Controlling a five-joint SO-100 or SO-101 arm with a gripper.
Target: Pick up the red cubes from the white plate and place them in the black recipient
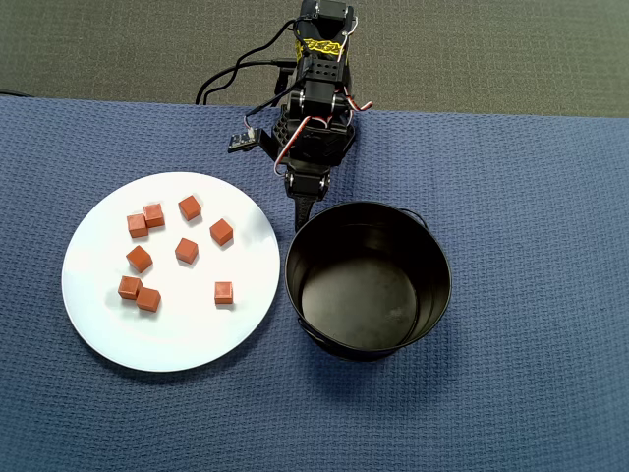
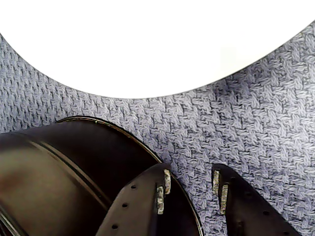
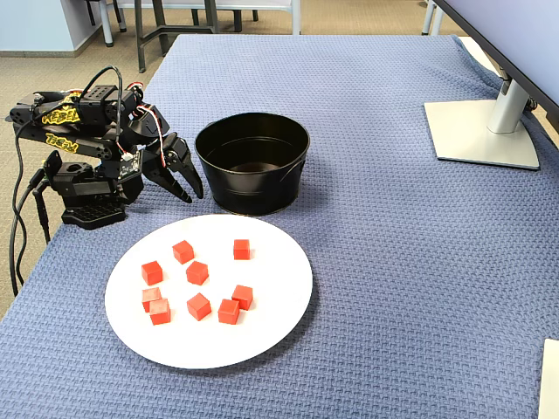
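Note:
Several small red cubes (image 1: 187,250) (image 3: 197,272) lie scattered on the white plate (image 1: 108,324) (image 3: 262,323), which fills the top of the wrist view as the plate (image 2: 147,44); no cube shows there. The black recipient (image 1: 359,305) (image 3: 253,179) (image 2: 59,167) stands right beside the plate and looks empty. My gripper (image 1: 300,211) (image 3: 192,194) (image 2: 191,184) hangs folded near the arm's base, just outside the pot's rim, between pot and plate. It is open, with only blue cloth showing between the fingertips.
A blue woven cloth (image 1: 531,393) covers the table. The arm's base and its cables (image 1: 226,79) sit at the cloth's edge. A monitor stand (image 3: 480,131) is at the far right of the fixed view, and a white object (image 3: 550,384) at its bottom right corner.

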